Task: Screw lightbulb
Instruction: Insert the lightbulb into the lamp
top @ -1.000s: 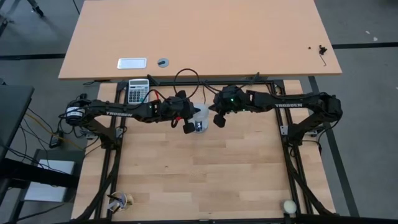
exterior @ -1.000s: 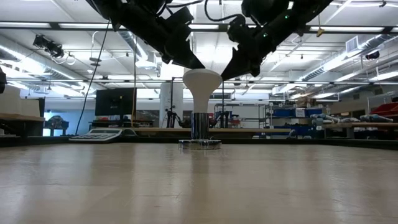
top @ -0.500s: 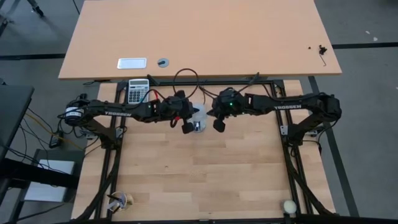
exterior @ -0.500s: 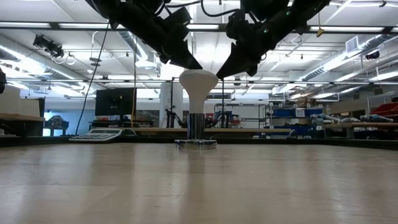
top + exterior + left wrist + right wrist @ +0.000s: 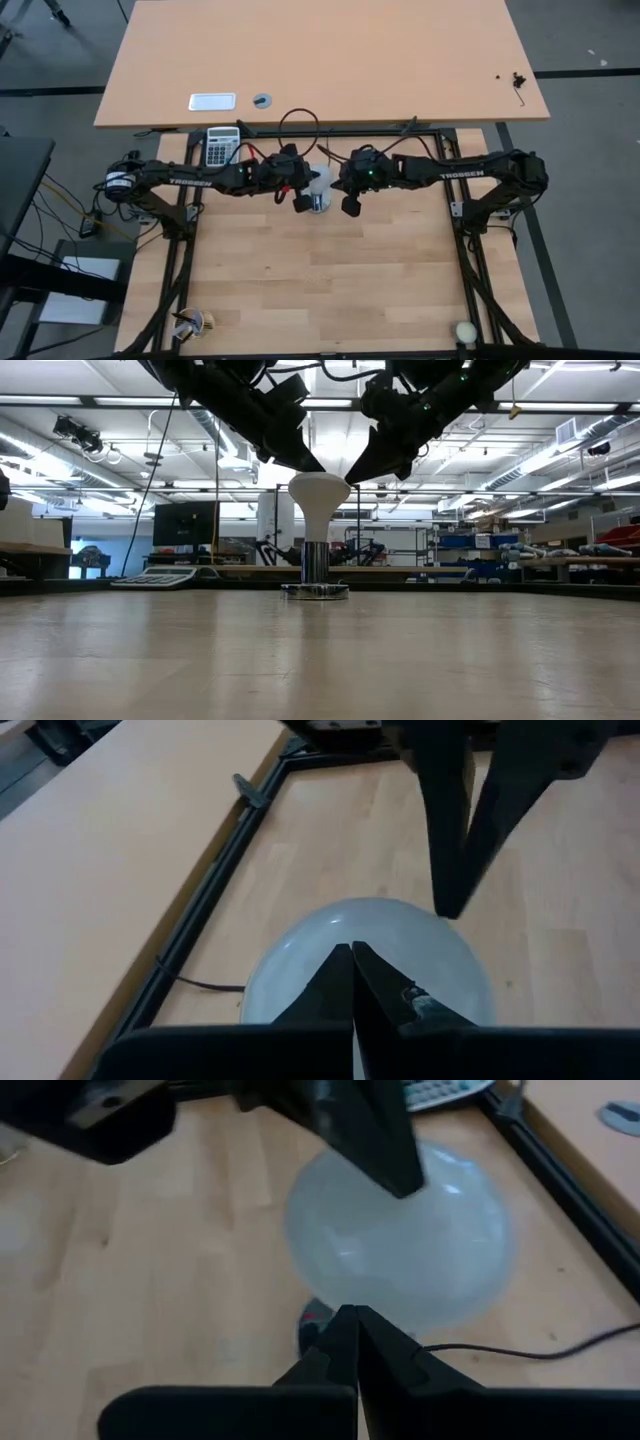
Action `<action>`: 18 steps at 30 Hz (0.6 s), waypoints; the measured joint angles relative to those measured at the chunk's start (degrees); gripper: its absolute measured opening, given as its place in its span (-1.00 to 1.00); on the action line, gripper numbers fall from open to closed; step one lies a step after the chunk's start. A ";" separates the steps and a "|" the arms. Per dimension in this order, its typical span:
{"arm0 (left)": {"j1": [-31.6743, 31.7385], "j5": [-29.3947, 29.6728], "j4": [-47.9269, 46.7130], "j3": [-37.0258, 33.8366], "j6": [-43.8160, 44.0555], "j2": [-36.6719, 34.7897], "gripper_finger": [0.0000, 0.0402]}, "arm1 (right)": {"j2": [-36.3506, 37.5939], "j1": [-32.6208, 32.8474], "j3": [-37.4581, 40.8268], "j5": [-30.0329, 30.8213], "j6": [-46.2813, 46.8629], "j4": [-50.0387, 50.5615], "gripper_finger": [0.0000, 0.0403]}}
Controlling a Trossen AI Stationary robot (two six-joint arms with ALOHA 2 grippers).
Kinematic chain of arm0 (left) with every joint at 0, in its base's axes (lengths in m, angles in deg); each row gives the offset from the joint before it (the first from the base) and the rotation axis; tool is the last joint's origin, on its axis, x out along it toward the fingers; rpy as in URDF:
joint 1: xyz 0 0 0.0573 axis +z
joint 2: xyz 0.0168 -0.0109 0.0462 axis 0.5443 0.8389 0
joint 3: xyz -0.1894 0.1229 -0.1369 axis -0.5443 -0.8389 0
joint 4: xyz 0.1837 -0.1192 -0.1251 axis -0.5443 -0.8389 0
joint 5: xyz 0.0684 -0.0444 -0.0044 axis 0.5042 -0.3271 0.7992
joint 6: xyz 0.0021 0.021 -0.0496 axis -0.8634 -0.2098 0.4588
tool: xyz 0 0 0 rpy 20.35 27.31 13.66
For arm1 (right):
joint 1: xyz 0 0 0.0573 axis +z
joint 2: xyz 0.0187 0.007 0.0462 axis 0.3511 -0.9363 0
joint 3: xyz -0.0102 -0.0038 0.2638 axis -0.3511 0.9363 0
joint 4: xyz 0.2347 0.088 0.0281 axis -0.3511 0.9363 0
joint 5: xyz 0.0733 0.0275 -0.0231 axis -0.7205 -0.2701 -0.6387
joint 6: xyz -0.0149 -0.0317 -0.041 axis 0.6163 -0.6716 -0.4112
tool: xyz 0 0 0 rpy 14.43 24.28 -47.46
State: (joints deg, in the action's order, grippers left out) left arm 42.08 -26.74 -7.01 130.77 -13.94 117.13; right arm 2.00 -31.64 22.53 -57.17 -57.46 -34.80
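the bulb [image 5: 319,493] stood upright in the socket [image 5: 315,590] mid-table. both the left gripper [image 5: 308,462] and right gripper [image 5: 356,472] were pinched shut, holding nothing, tips pressed against its dome from either side. it looked light, smooth and fragile, best taken gently round the dome's widest part.
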 joint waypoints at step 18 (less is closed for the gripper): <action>-0.17 -0.96 -0.17 -0.02 0.01 0.00 -1.00 | 0.04 -4.08 0.00 1.22 -0.78 -2.63 -0.96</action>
State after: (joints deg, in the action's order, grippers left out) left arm 41.90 -27.70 -7.18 130.75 -13.94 117.13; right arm 2.04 -35.71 22.53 -55.95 -58.24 -37.44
